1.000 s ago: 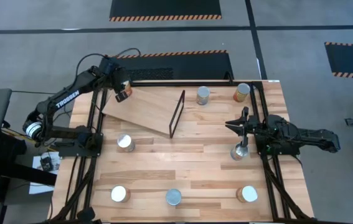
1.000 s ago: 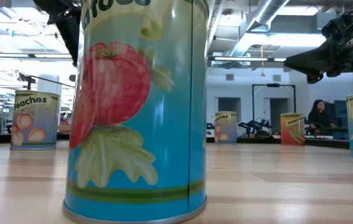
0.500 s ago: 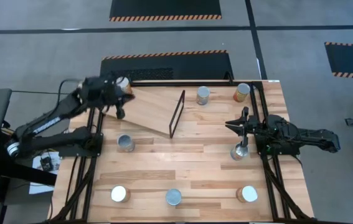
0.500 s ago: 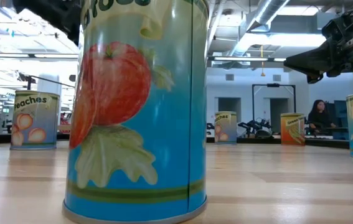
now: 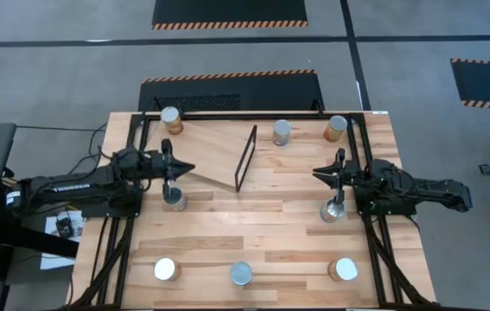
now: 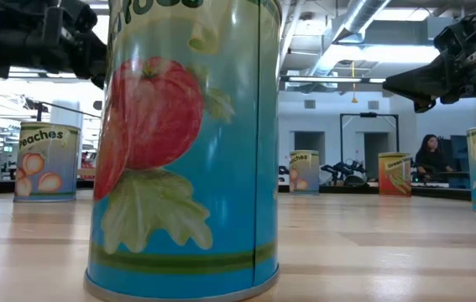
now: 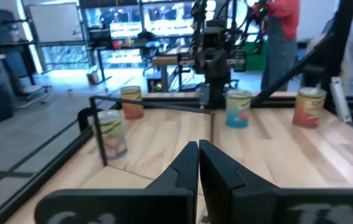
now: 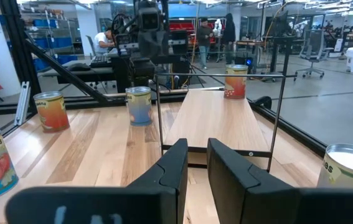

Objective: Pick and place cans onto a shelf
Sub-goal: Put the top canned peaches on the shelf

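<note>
The shelf (image 5: 206,154) is a light wooden board, tilted, with a thin black frame (image 5: 245,159) at its right end. One can (image 5: 171,117) stands on the board's far left end; it also shows in the right wrist view (image 8: 236,82). Several other cans stand on the tabletop, among them one (image 5: 174,199) just near of my left gripper and one (image 5: 333,210) by my right gripper. My left gripper (image 5: 193,168) is shut and empty, level, pointing right (image 7: 198,163). My right gripper (image 5: 315,173) points left at the shelf (image 8: 216,118), empty, with a narrow gap between its fingers (image 8: 197,158).
Two cans (image 5: 282,132) (image 5: 336,128) stand at the far edge and three (image 5: 166,269) (image 5: 241,274) (image 5: 343,270) along the near edge. The middle near one fills the low view (image 6: 183,151). Black frame rails run along both table sides. People show in the room behind.
My left gripper has left the can standing on the shelf's far left end. It has drawn back toward the table's near edge, turning level and pointing right, beside the left can. The right arm has kept still.
</note>
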Tool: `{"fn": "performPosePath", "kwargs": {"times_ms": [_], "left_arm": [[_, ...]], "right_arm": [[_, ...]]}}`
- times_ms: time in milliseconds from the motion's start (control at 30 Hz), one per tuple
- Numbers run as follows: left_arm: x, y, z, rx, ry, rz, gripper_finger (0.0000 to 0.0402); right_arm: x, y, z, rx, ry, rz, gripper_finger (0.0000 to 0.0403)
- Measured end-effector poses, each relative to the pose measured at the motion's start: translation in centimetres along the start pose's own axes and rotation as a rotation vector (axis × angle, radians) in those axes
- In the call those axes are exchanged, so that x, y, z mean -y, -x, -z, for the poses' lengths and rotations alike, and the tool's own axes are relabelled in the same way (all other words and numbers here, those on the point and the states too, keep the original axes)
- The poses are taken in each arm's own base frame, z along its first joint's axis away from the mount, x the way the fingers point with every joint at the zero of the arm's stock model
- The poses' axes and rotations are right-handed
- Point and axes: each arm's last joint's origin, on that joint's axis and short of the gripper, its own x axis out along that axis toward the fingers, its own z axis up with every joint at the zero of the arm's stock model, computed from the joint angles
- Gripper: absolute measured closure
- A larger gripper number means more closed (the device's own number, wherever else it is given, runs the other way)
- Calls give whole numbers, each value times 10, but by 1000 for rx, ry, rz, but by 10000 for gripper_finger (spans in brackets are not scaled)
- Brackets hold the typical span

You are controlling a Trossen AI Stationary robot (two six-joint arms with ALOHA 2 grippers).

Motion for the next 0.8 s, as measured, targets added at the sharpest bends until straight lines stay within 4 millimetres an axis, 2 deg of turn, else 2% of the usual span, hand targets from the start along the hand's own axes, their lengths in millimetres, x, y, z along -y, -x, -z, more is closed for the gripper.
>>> {"fn": "performPosePath", "kwargs": {"times_ms": [333, 600, 700, 800], "left_arm": [[6, 3, 9, 106, 1, 32, 397], [6, 3, 8, 111, 27, 29, 397], [5, 3, 9, 109, 26, -5, 397], [4, 3, 9, 107, 25, -31, 397]], "right_arm": [[0, 0, -4, 40, 0, 2, 316], [0, 2, -19, 203, -45, -6, 316], [2, 4, -27, 281, -2, 68, 316], [4, 4, -29, 258, 5, 96, 326]]}}
